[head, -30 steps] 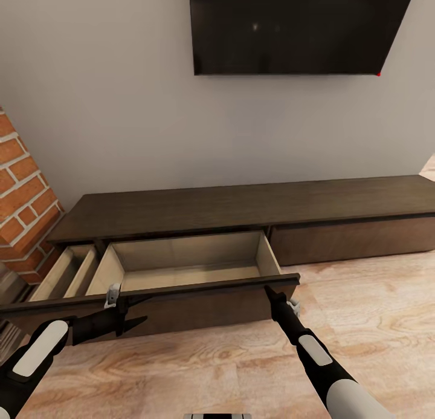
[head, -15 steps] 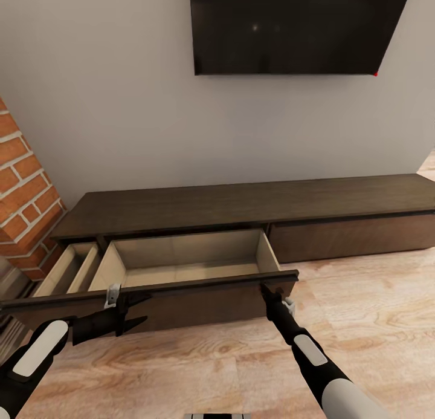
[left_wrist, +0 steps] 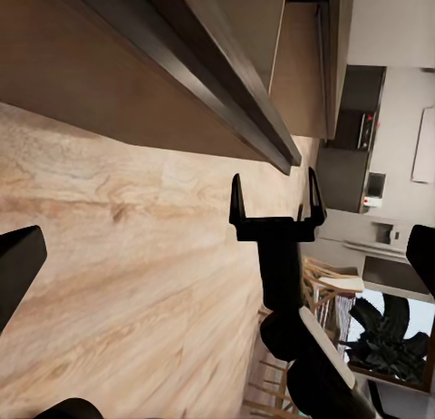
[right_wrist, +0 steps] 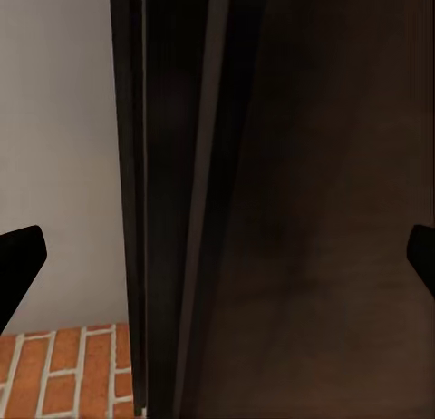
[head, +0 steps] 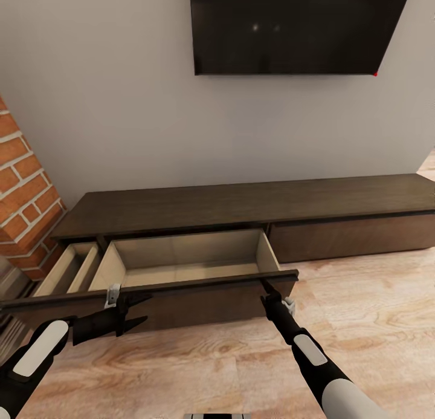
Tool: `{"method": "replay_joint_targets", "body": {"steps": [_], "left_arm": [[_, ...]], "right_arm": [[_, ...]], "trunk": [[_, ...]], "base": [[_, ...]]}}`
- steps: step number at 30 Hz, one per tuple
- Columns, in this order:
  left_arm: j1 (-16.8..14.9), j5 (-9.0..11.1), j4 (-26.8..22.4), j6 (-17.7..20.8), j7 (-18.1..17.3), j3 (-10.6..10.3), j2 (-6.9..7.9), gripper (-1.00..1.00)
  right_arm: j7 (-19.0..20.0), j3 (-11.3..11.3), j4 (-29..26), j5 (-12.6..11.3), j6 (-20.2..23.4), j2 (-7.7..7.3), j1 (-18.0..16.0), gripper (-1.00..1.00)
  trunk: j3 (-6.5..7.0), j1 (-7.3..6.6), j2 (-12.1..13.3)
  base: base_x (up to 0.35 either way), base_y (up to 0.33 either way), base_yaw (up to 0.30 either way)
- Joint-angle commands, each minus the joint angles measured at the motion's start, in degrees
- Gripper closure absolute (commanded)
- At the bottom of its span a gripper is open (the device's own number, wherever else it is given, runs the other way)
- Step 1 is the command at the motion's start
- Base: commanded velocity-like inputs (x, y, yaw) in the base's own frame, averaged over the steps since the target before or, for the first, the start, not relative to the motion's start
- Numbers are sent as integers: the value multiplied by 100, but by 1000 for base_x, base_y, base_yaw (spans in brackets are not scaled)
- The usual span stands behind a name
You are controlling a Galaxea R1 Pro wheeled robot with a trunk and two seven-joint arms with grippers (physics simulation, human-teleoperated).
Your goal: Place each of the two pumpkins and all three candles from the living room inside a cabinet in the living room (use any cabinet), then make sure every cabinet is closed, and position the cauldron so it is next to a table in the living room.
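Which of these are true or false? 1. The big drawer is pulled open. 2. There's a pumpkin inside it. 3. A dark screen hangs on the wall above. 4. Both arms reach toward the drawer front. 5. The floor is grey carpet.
1. True: the drawer stands open from the cabinet.
2. False: its pale inside looks empty.
3. True: the screen hangs above the cabinet.
4. True: the left gripper and the right gripper are at the drawer front, jaws spread.
5. False: the floor is light wood.

It was a home living room: a dark television point(head: 296, 26) hung upper centre above a long low cabinet point(head: 241, 207), wood floor point(head: 241, 370) below.
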Motion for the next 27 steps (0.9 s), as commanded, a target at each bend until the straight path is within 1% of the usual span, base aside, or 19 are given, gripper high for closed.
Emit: {"method": "replay_joint_targets", "body": {"steps": [1, 10, 15, 18, 23, 25, 27], "left_arm": [[-4, -24, 4, 2, -43, -12, 5, -100], [-4, -20, 4, 2, -43, -12, 5, -100], [-4, -27, 4, 0, -43, -24, -1, -100], [-4, -27, 4, 1, -43, -28, -17, -100], [-4, -34, -1, -6, -43, -33, -54, -100], [-4, -40, 2, -6, -38, -31, -61, -100], [-4, -43, 3, -7, -36, -38, -62, -100]], "right_arm": [[19, -37, 2, -34, 60, 5, -3, -100], [37, -29, 2, -19, 61, -45, -3, -100], [29, -33, 5, -19, 55, -29, 17, -100], [9, -36, 9, -27, -1, -32, 28, -100], [-88, -10, 13, 1, 62, -43, 32, -100], [-139, 8, 12, 12, 222, -45, 32, -100], [-304, 17, 10, 29, 627, -55, 34, -100]], "trunk": [[-5, -2, -2], [-5, -2, -2], [-5, -2, -2], [-5, -2, -2], [-5, -2, -2], [-5, -2, -2], [-5, -2, -2]], "base": [[-94, 0, 0], [-218, 0, 0], [-255, 0, 0], [-271, 0, 0], [-278, 0, 0], [-286, 0, 0], [-288, 0, 0]]}}
